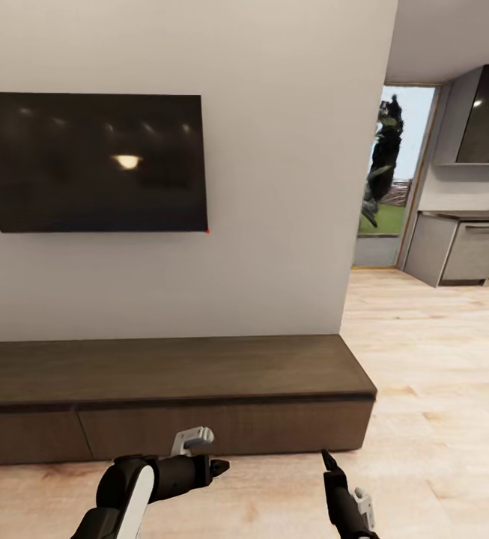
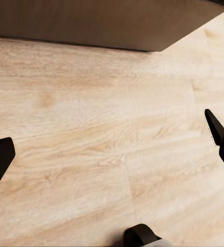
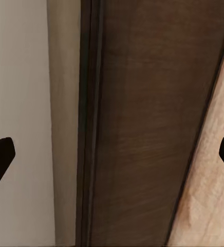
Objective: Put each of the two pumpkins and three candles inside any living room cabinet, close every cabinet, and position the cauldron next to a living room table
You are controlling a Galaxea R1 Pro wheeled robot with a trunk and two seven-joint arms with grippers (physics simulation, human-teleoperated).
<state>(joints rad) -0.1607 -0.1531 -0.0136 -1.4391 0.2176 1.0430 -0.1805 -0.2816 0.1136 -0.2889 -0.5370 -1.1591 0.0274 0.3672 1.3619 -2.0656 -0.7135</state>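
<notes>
The cabinet (image 1: pixel 199 374) looks like dark-brown wood with a fine straight grain, matt on its top and on its flat drawer fronts. The floor (image 1: pixel 439 359) is pale wood plank, smooth, with a soft sheen and clear grain swirls in the left wrist view. The wall (image 1: pixel 274 224) above the cabinet's rear edge is plain matt off-white. The television (image 1: pixel 94 161) has a glossy black screen reflecting ceiling lights. The left gripper (image 1: pixel 218 468) is smooth black plastic with a grey metal-looking bracket; the right gripper (image 1: pixel 328 458) is matt black
</notes>
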